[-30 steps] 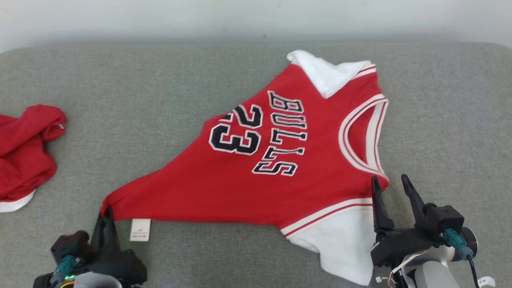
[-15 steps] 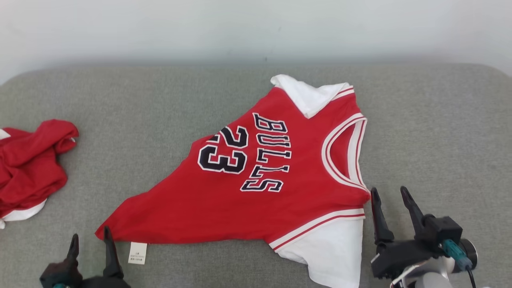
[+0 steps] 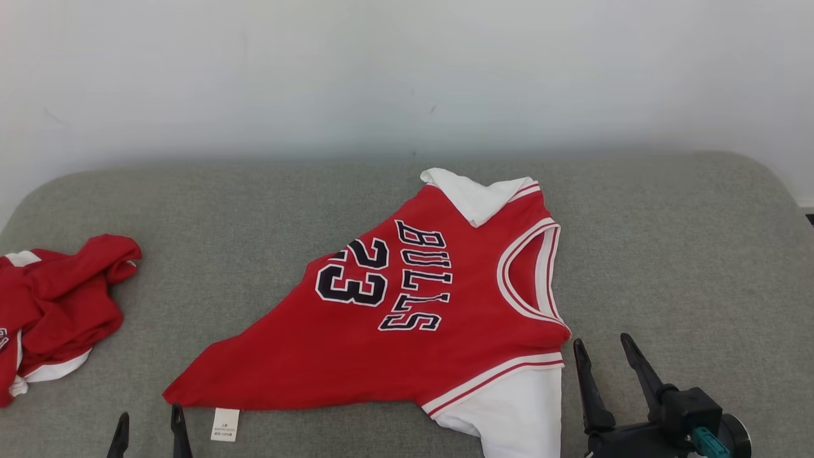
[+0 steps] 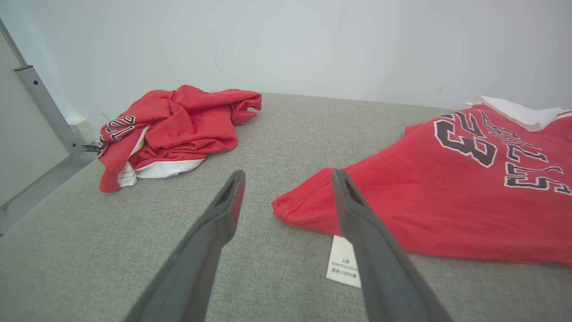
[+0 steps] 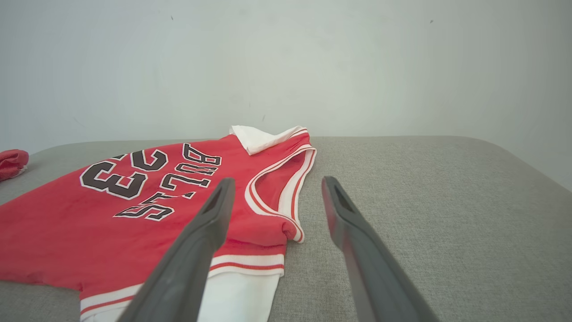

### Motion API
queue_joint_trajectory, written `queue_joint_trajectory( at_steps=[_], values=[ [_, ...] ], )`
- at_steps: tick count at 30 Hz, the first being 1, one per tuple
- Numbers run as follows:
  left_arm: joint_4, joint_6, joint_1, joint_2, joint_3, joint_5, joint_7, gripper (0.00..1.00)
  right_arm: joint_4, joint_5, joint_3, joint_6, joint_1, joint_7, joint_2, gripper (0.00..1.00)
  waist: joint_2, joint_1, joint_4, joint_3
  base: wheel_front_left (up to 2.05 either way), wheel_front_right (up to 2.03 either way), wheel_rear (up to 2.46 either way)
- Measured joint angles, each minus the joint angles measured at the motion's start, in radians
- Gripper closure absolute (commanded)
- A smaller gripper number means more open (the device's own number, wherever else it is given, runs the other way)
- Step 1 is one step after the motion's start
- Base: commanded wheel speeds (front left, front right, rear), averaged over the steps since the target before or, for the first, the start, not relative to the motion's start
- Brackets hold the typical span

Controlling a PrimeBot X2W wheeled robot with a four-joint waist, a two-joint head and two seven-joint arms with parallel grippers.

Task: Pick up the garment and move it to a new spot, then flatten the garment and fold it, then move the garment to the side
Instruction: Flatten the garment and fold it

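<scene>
The garment (image 3: 407,324) is a red jersey with white sleeves and dark "BULLS 23" lettering, lying spread on the grey cushion (image 3: 668,254), neck to the right. Its stretched left corner (image 4: 290,208) and white label (image 4: 344,261) lie just in front of my left gripper (image 3: 149,423), which is open and holds nothing; the corner sits between the fingertips' line in the left wrist view. My right gripper (image 3: 601,359) is open beside the jersey's near shoulder (image 5: 286,232), apart from it.
A second red garment (image 3: 57,312) lies crumpled at the cushion's left end, also in the left wrist view (image 4: 178,129). A white wall (image 3: 407,76) rises behind. A grey metal frame (image 4: 44,107) stands off the left edge.
My left gripper has opened and let go of the jersey's left corner, then drawn back. The head camera has tilted up, so everything sits lower in view.
</scene>
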Motion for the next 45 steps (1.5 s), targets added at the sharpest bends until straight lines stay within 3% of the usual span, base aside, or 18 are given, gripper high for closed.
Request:
queue_joint_trajectory(
  at_steps=[16,30,45],
  values=[
    [0.004,-0.029,0.061,0.000,-0.020,0.005,0.000,0.00,0.009,0.001,0.011,0.000,0.049,0.000,0.001,0.00,0.0000,0.0002,-0.012,-0.059,0.00,0.00,0.00],
    [0.016,-0.064,0.057,0.000,-0.041,0.022,0.000,0.00,0.020,0.001,0.014,0.000,0.060,0.000,0.001,0.00,0.0001,0.0002,-0.016,-0.039,0.00,0.00,0.00],
    [0.033,-0.070,0.044,0.002,-0.058,0.018,0.000,0.00,0.100,-0.029,0.057,0.000,0.080,0.000,0.001,0.00,0.0001,0.0002,-0.012,-0.005,0.00,0.00,0.00]
  ],
)
